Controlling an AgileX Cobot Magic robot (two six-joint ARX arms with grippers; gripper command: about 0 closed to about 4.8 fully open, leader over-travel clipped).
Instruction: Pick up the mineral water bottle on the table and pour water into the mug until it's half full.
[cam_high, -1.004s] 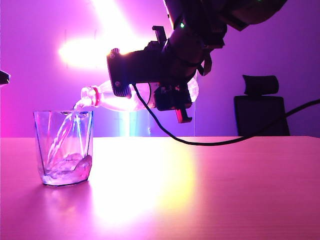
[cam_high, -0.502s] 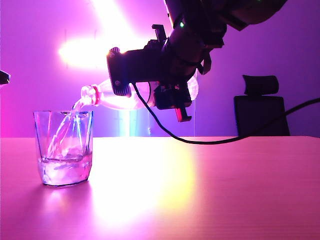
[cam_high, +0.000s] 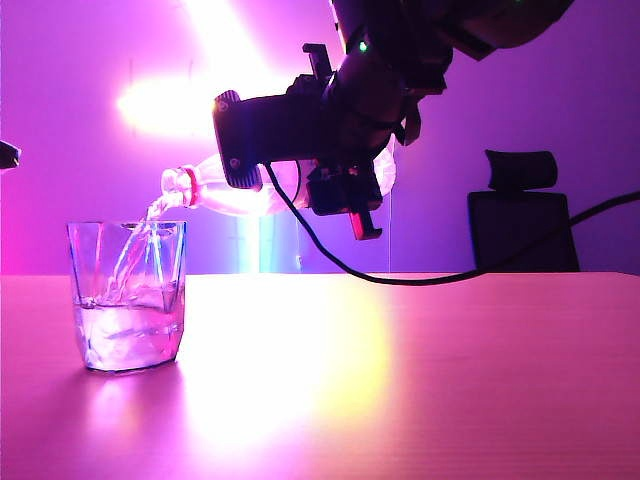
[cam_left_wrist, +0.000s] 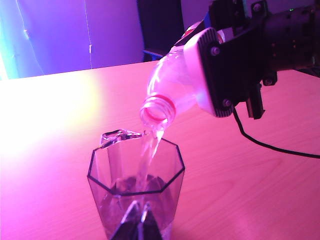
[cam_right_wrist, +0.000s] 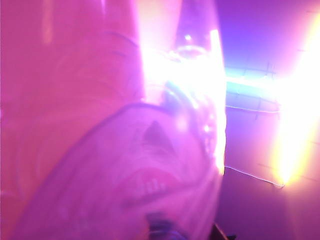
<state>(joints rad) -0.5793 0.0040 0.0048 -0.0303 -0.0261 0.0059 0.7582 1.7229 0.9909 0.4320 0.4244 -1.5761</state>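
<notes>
The broad, smooth tabletop (cam_high: 420, 380), tinted pink-orange under purple light, is shown beneath the right gripper (cam_high: 300, 165). The right gripper is seen clamped around the body of the tall clear plastic mineral water bottle (cam_high: 235, 192) with the red neck ring, which is held nearly level, its open mouth tipped slightly down and projecting beyond the fingers. Directly under that mouth the short clear faceted glass mug (cam_high: 128, 297) is stood upright on the table, apart from the bottle, and a stream of water (cam_left_wrist: 150, 150) is seen falling into it. The water level is judged to lie at roughly a third to nearly half of the mug's height. The left gripper (cam_left_wrist: 138, 220) is seen only as dark fingertips just in front of the mug; it is shut and empty. The thin-walled bottle is judged light, easily squeezed and slippery when wet, so a moderate hold at mid-body is advised; the glass mug is judged rigid and breakable.
</notes>
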